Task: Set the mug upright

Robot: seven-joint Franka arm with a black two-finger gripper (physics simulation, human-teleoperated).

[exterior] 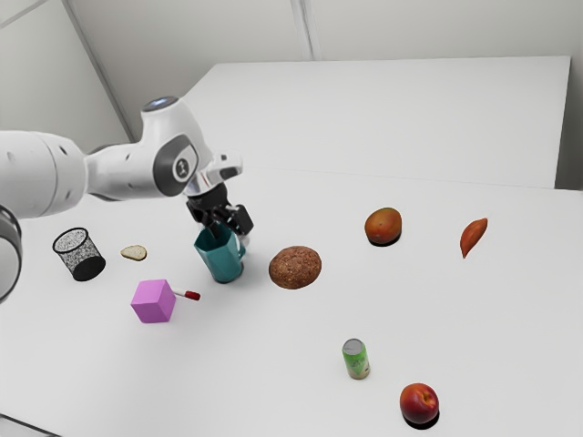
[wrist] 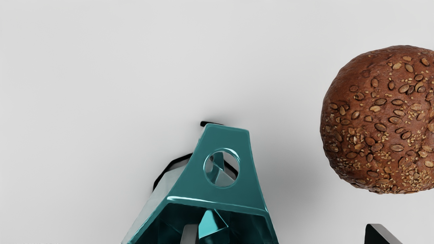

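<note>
The black gripper (exterior: 230,226) is at the top of the teal mug (exterior: 221,259), which stands on the table with its mouth up in the exterior view. In the wrist view the gripper (wrist: 284,235) is open, its fingers wide apart. One finger reaches inside the mouth of the mug (wrist: 234,139); the other is outside the wall, with a gap from it. The handle, with its round hole, juts out from the rim. The mug's lower part is largely hidden in the wrist view.
A seeded bread loaf (exterior: 295,268) lies close beside the mug. Around them on the table (exterior: 273,364) are a pink cube (exterior: 153,301), a small red-tipped item (exterior: 191,295), a mesh cup (exterior: 78,253), a green can (exterior: 356,360) and several fruits.
</note>
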